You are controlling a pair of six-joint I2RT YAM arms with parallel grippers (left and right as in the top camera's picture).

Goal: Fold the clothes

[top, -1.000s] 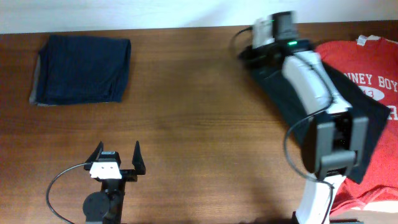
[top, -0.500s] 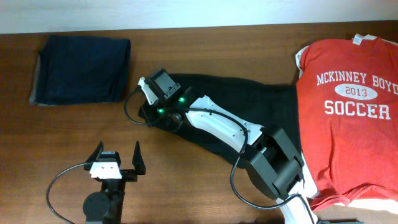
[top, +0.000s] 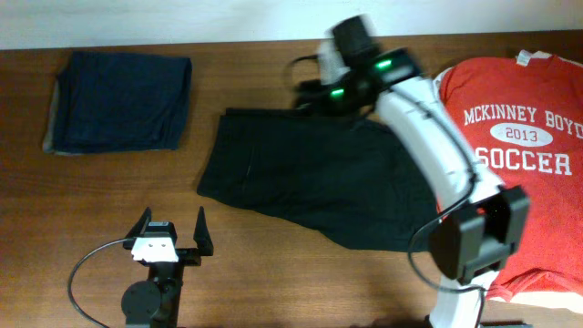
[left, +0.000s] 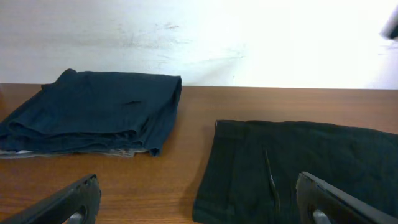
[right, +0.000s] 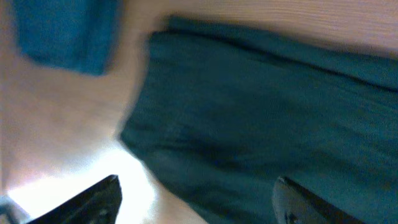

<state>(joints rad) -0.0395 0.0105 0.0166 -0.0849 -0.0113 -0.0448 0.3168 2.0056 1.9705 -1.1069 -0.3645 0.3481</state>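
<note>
Black garment lies spread flat mid-bench, between folded navy cloth and red shirt. Left tool wide, empty. Right tool blurred, seemingly wide, over the garment.

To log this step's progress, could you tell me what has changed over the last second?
The right gripper dragged the black garment leftward off the red shirt to mid-table, let go, and withdrew toward the far edge, open. The garment now lies spread out. The folded navy garment and the open left gripper stayed put.
</note>
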